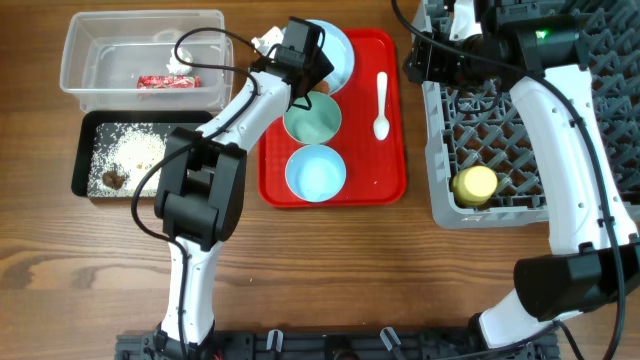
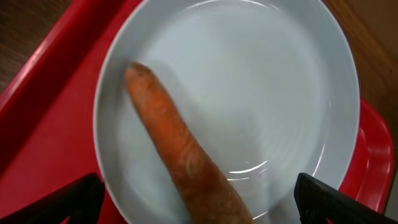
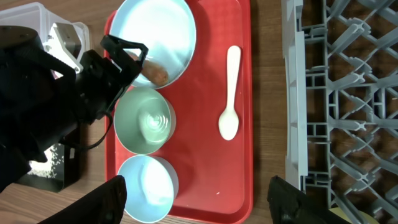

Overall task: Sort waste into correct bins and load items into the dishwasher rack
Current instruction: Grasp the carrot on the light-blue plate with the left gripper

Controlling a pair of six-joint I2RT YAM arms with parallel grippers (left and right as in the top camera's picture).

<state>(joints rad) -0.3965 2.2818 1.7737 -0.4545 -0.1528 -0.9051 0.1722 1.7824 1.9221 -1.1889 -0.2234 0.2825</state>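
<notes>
my left tool [image 2: 199,205] is released, jaws wide, just above the carrot [image 2: 177,155] lying in the plate [image 2: 267,93]. its long axis runs slanted away from me, near end between my jaws.

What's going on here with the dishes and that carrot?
Two robot arms are clearing a tray. The left end effector hangs open over the carrot lying on the plate. The right end effector, open and empty, is by the grey rack, which holds the yellow cup. Two bowls and the spoon lie on the red tray.
</notes>
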